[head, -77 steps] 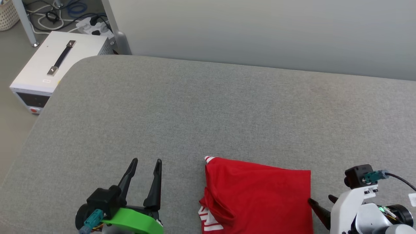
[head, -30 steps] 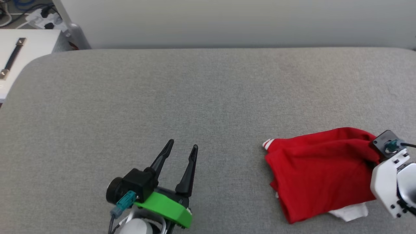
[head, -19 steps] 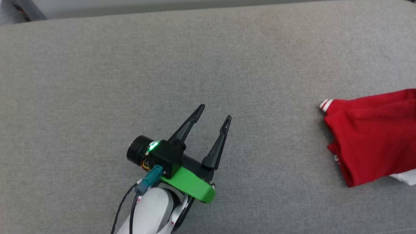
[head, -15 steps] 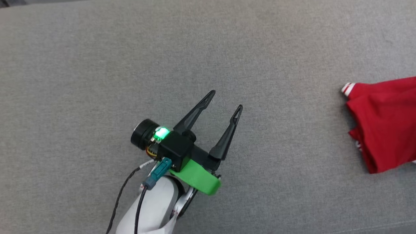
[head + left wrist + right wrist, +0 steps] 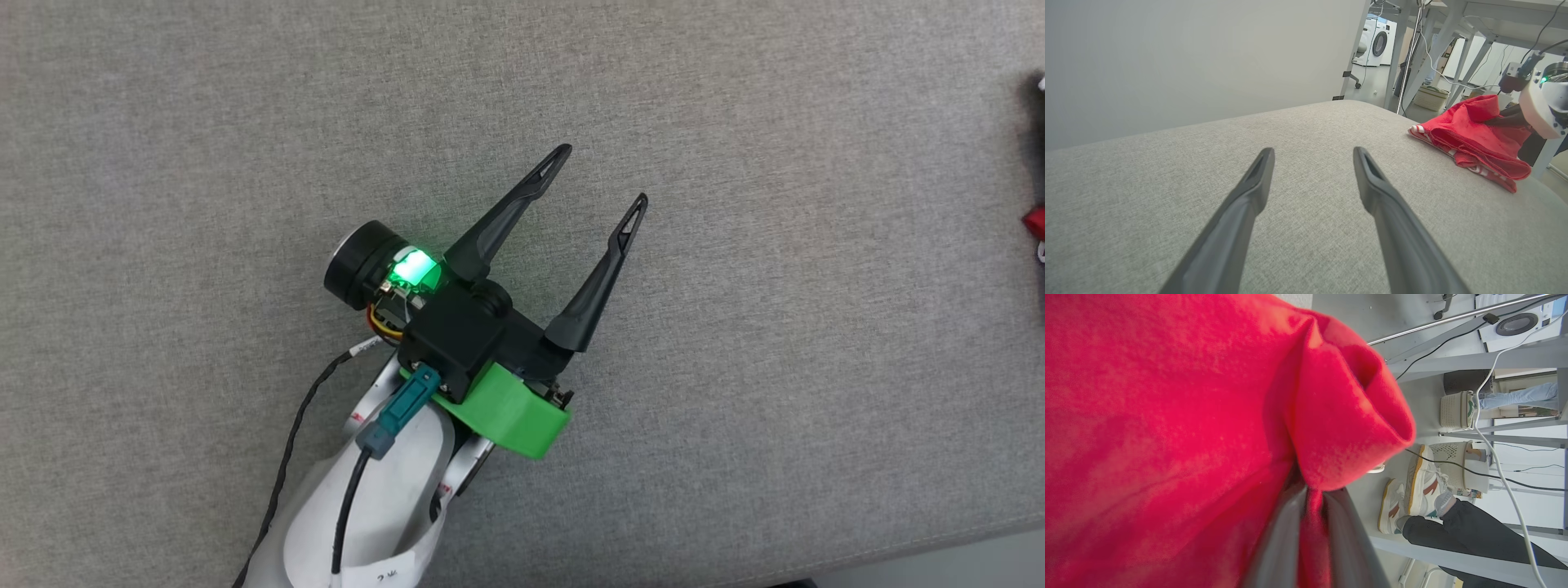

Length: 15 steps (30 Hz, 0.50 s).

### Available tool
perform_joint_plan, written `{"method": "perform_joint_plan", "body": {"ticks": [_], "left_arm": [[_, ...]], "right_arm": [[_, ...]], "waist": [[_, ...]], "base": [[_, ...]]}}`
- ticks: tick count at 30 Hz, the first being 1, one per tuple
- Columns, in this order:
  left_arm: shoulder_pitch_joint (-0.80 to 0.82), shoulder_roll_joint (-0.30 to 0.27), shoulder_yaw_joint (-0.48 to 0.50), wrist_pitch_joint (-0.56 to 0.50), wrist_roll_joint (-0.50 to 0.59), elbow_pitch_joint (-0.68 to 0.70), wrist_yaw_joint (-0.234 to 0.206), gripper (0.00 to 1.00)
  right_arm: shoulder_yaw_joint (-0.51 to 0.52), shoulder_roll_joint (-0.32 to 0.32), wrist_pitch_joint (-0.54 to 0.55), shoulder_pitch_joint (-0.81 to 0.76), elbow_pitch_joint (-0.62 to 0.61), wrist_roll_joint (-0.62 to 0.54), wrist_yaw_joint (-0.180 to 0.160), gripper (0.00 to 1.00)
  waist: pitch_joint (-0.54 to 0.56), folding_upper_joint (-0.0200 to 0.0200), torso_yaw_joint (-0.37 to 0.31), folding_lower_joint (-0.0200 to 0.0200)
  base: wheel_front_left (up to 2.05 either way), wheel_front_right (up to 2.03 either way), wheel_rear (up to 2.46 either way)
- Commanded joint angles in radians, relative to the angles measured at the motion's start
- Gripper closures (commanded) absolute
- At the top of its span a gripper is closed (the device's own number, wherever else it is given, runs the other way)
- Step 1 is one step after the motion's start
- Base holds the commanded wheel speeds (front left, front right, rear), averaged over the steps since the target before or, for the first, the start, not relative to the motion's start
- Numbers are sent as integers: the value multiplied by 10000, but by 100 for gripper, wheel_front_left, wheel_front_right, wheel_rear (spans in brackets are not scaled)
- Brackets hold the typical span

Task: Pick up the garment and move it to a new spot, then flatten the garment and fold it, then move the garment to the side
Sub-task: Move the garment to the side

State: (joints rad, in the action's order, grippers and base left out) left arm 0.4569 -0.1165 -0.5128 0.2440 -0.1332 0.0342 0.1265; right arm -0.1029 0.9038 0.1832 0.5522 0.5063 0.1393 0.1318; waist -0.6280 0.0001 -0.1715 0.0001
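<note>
Red cloth in a tight pinch: the right gripper hauls the garment aside.
Its fingers are clamped on a fold of the jersey. Moments ago it lay folded at the front of the grey padded surface; now it is bunched at the right end. The left gripper hovers wide and empty. The final move looks nearly done, with only the release left.

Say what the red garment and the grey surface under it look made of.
The garment: soft knit or fleecy cloth, matte; it bunches in limp folds with fuzzy nap. The grey surface: likely woven upholstery fabric over padding, matte; heathered weave, rounded edge.
</note>
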Motion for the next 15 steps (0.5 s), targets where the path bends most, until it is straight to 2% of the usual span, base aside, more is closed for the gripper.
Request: {"method": "perform_joint_plan", "body": {"ticks": [1, 3, 4, 5, 6, 11, 15], "left_arm": [[116, -92, 33, -23, 36, 57, -69, 0], [73, -126, 55, -21, 3, 62, -102, 0], [51, -143, 62, -18, -14, 54, -114, 0], [33, -152, 68, -14, -32, 39, -125, 0], [7, -161, 76, -7, -58, 8, -136, 0], [-113, -137, 144, 56, -208, -165, -207, 0], [-354, -93, 297, 124, -438, -415, -268, 0]], "right_arm": [[83, -105, -76, 184, 107, -122, -11, 100], [212, -239, -103, 245, 258, -130, -11, 100], [258, -311, -110, 272, 314, -153, -11, 91], [282, -354, -143, 296, 322, -213, -11, 24], [335, -425, -157, 324, 338, -245, -11, 0], [430, -594, -195, 316, 164, -307, -11, 0], [374, -838, -147, 316, -538, -131, -11, 0]], "waist": [[-141, -1, 2, -1], [-124, -1, 22, -1], [-98, -1, 31, -1], [-60, -1, 37, -1], [0, -1, 44, -1], [476, -1, 122, -1], [1164, -1, 237, -1]], "base": [[0, 0, 0], [0, 0, 0], [0, 0, 0], [0, 0, 0], [0, 0, 0], [0, 0, 0], [0, 0, 0]]}}
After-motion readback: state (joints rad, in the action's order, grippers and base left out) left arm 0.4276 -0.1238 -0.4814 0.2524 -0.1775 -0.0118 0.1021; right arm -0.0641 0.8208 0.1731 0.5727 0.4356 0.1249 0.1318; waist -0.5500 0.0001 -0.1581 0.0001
